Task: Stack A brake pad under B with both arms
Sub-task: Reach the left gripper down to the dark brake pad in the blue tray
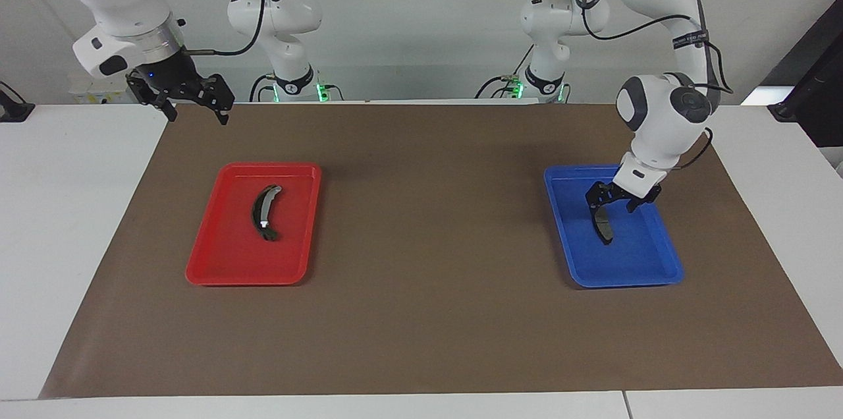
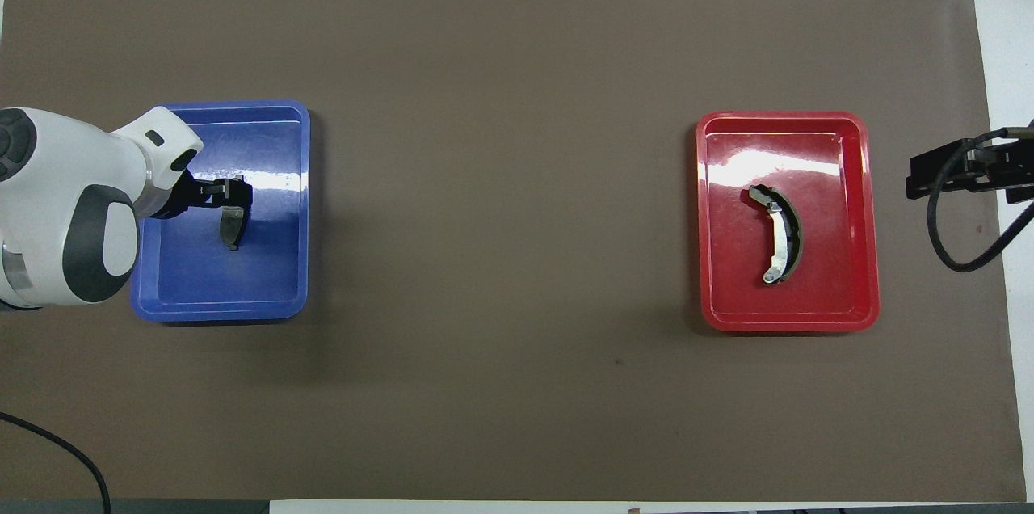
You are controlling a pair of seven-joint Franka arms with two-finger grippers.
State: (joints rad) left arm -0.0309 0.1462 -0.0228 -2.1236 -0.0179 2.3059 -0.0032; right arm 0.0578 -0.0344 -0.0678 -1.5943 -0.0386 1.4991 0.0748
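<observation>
The A brake pad [image 1: 603, 228], short and dark grey, lies in a blue tray [image 1: 625, 279] toward the left arm's end; it also shows in the overhead view [image 2: 230, 233] in the blue tray [image 2: 218, 310]. My left gripper [image 1: 614, 207] is open and low over the end of the pad farther from the robots; from overhead it [image 2: 234, 192] covers that end. B [image 1: 263, 211], the long crescent pad with a pale end, lies in a red tray [image 1: 244, 278], also seen from overhead [image 2: 783, 235]. My right gripper [image 1: 192, 103] is open and empty, up in the air over the mat's edge.
A brown mat [image 1: 428, 313] covers the table, with white table showing at both ends. The red tray [image 2: 788, 324] and the blue tray stand far apart. The right arm's black cable [image 2: 945, 247] hangs over the mat's edge.
</observation>
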